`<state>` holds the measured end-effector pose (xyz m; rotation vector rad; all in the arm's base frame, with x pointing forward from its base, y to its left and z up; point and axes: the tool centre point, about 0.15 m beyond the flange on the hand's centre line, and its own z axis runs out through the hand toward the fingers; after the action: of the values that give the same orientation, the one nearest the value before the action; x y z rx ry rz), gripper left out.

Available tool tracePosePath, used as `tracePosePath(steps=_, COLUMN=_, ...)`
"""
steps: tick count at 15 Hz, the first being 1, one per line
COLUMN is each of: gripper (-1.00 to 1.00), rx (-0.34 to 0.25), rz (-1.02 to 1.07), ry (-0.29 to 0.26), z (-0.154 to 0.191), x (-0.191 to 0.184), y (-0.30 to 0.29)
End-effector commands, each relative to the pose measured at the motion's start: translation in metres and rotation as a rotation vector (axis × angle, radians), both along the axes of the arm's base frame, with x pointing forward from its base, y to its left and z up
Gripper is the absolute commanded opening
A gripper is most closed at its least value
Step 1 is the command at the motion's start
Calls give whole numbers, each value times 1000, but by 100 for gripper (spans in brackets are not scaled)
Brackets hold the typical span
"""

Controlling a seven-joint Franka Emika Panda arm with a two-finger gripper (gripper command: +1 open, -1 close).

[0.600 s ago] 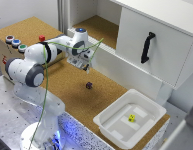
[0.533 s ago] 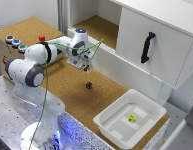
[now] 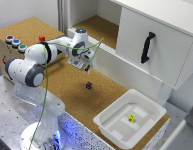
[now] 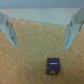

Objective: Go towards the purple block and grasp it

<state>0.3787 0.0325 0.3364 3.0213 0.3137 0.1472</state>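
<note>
The white tray (image 3: 108, 122) sits nearest in the exterior view, a small yellow cube (image 3: 131, 118) inside it. Beyond the tray, apart from its rim, the purple block (image 3: 88, 85) lies on the cork tabletop (image 3: 66, 90). Farther from the tray, the gripper (image 3: 85, 69) hangs above the cork, jaws spread wide and empty; the block (image 4: 53, 66) lies short of the fingers (image 4: 74, 31).

Cork tabletop (image 3: 71, 90) beside a white cabinet (image 3: 156, 45) (black handle (image 3: 147, 47))

Bare cork all around purple block (image 3: 89, 85); white tub (image 3: 112, 130) well apart.
</note>
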Motion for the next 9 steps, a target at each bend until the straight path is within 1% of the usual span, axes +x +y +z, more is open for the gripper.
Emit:
tracePosePath(steps=1, gripper=100, rx=115, rz=137, ry=-48, z=-36, x=1, y=-47)
tracePosePath(steps=2, gripper=100, rx=206, rz=154, ry=-30, z=-49, x=2, y=-48)
tracePosePath(steps=4, gripper=100, rx=232, rz=182, ry=-23, z=-69, x=1, y=-36)
tracePosePath(steps=5, gripper=100, rx=241, rz=197, ry=0, z=-77, x=4, y=-29)
tracePosePath(steps=6, gripper=100, rx=236, rz=202, ry=7, z=-81, x=6, y=-26)
tracePosePath(steps=7, gripper=100, rx=211, rz=207, ry=9, z=-83, x=8, y=-24)
tracePosePath(steps=8, gripper=100, rx=214, rz=207, ry=12, z=-87, x=10, y=-24)
tracePosePath(steps=9, gripper=100, rx=203, rz=205, ry=17, z=-93, x=14, y=-26)
